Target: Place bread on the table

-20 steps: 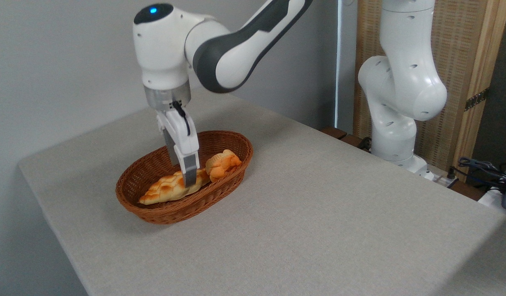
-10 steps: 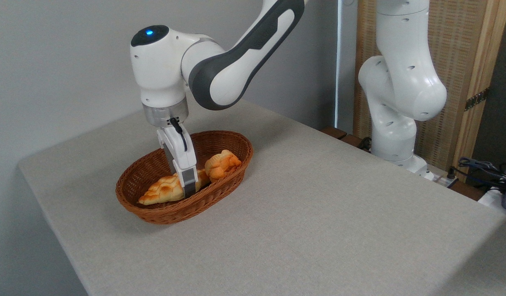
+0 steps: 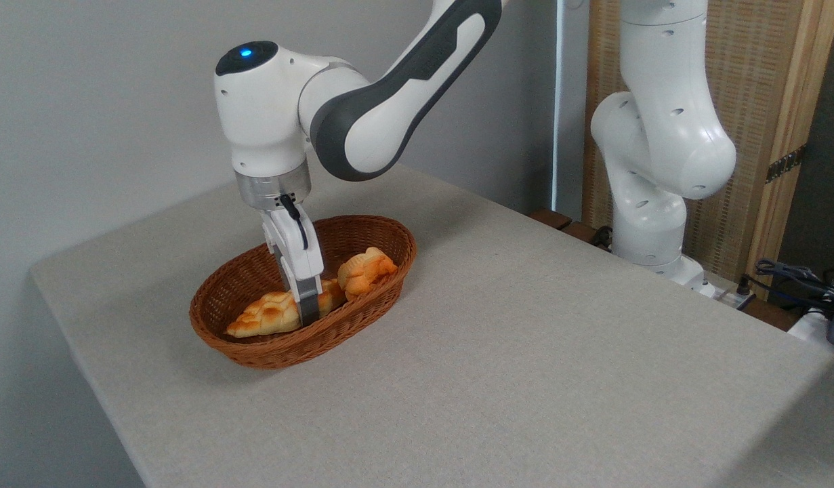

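Pincer [image 3: 308, 313] fingers straddle the bread [image 3: 271, 316] inside the basket [image 3: 362, 234], touching it; whether clenched, I cannot tell. Loaf's long axis runs lower-left to upper-right.

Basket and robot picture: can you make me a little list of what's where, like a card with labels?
bread: long plaited loaf, lying in the basket
bun: small, orange, at the loaf's right end
basket: brown wicker oval, on the table
table: grey-beige cloth top
gripper: down in the basket at the loaf; grip unclear
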### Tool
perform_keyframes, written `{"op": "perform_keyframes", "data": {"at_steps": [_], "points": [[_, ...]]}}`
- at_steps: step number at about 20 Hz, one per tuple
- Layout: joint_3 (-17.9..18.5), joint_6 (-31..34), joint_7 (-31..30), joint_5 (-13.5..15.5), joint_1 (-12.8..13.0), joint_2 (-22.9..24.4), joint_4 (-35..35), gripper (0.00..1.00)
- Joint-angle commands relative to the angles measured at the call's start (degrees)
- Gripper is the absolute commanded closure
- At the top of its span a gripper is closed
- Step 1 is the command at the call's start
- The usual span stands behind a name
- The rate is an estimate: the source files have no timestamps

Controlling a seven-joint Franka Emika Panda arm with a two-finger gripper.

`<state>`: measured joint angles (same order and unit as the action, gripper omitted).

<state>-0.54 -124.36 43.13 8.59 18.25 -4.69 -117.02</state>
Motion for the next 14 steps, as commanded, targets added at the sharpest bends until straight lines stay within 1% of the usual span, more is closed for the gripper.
{"op": "perform_keyframes", "data": {"at_steps": [1, 3, 6, 8, 10, 13, 14], "points": [[0.4, -0.8, 0.4, -0.1, 0.5, 0.6, 0.3, 0.63], [0.9, 0.3, 0.4, -0.1, 0.5, 2.1, 0.5, 0.63], [1.2, 7.4, 0.9, -0.3, 0.0, 3.3, 2.4, 0.63], [1.4, 10.3, 1.6, -0.3, -0.1, 3.3, 3.9, 0.63], [3.5, 12.2, 1.7, -0.1, -0.2, 3.4, 5.2, 0.63], [4.4, 15.0, 2.4, 0.0, -0.6, 3.3, 8.2, 0.62], [5.8, 16.2, 2.9, 0.2, -0.6, 3.4, 9.3, 0.62]]}}
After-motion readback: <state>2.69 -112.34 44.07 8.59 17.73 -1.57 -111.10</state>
